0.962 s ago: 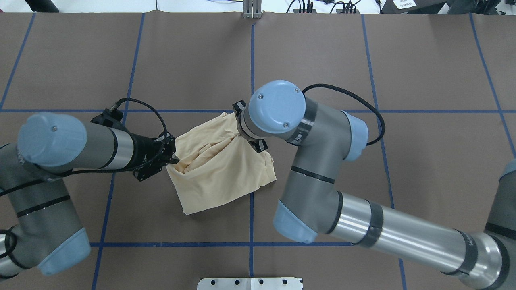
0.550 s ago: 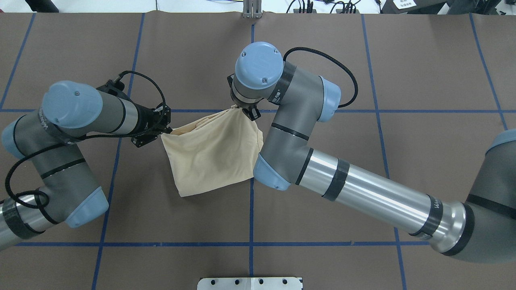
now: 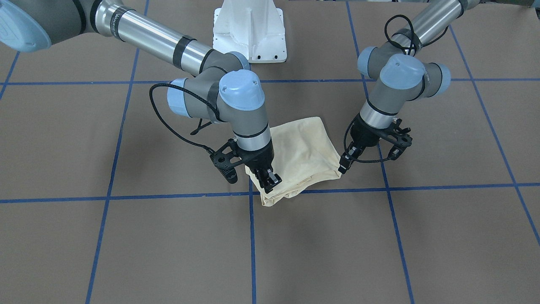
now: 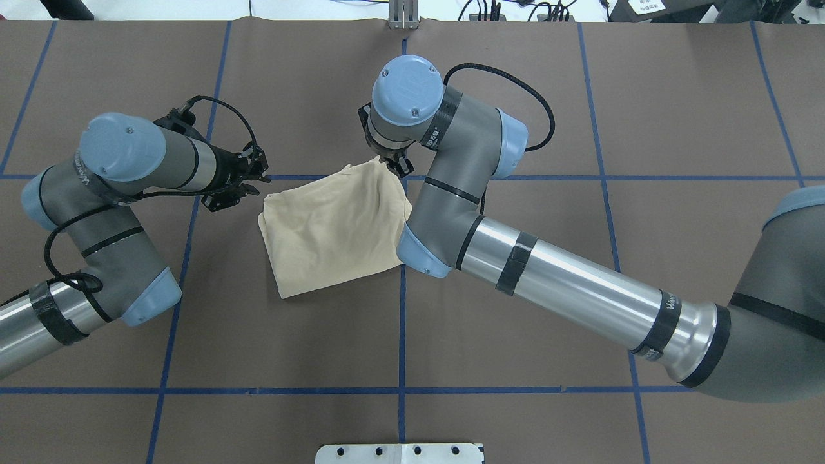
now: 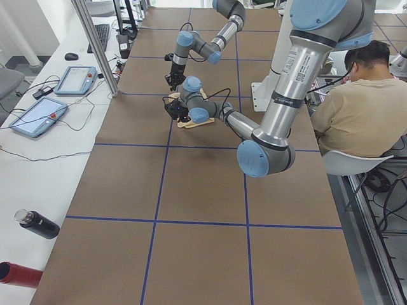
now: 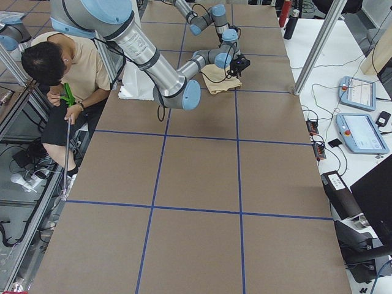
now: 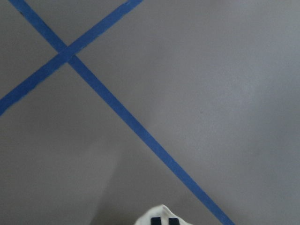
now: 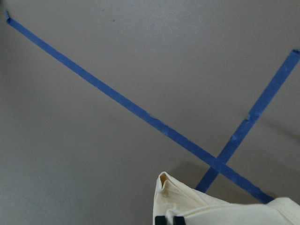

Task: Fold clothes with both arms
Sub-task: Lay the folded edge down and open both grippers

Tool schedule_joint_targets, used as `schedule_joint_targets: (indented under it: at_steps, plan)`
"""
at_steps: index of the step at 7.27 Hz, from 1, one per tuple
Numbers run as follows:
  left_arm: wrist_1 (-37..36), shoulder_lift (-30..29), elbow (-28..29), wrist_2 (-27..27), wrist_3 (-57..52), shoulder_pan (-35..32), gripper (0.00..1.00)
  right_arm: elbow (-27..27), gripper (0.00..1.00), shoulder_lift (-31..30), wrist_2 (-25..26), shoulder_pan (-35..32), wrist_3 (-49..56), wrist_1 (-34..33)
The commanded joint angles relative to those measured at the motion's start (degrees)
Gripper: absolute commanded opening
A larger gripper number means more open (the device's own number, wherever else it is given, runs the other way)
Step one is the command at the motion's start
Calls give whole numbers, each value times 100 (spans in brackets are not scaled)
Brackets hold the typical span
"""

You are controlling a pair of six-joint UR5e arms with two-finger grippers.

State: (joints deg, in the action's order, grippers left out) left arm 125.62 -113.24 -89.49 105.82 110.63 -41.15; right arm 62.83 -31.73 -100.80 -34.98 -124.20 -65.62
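Nearest the front-facing camera, a blue tape line (image 3: 168,196) crosses the brown table (image 3: 126,245), and the bunched near edge of the cream-yellow T-shirt (image 3: 303,147) lies across it. The T-shirt is a folded, roughly square bundle resting flat near the table's middle, between the two arms. No sleeve, print or label shows.

Just behind that bunched edge, the right gripper (image 3: 270,179) stands nearly upright with its fingers slightly open on a rumpled corner. Its wrist view shows a small fold of fabric at the tips.

Further back, the left gripper (image 3: 342,164) leans in at the neighbouring corner. Its wrist view has a scrap of pale cloth at the tips, yet from overhead it looks just apart from the corner. I cannot tell whether it pinches anything.

The fabric looks thin, light and limp, not fragile. It will probably sag and crease, and its layers may slide over one another. Two corners of one edge, pinched through every layer and kept taut, seem the best hold, since a mid-panel pinch would likely lift only the top layer.

The bundle's far corner lies free, well short of the white pedestal (image 3: 249,29).
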Motion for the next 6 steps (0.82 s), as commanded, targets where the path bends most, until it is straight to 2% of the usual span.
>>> schedule_joint_targets:
  at_steps: [1,2,3,4,5,6]
  plan:
    - [190,-23,151,8,-295,-198,67,-473,100,281,-9,-201,341,242]
    - [261,-14,151,17,-627,-383,67,-474,100,264,-149,-455,613,234]
    - [270,-5,143,157,-935,-559,68,-439,100,186,-576,-736,938,155]
    - [270,47,108,584,-1747,-856,70,-29,100,-146,-1042,-1069,1437,-272]
    - [236,169,73,980,-2852,-1207,100,897,100,-862,-1186,-1281,2452,-998]
    - [235,658,-250,1228,-3994,-1533,100,1942,100,-1618,-1231,-1597,3593,-1745]
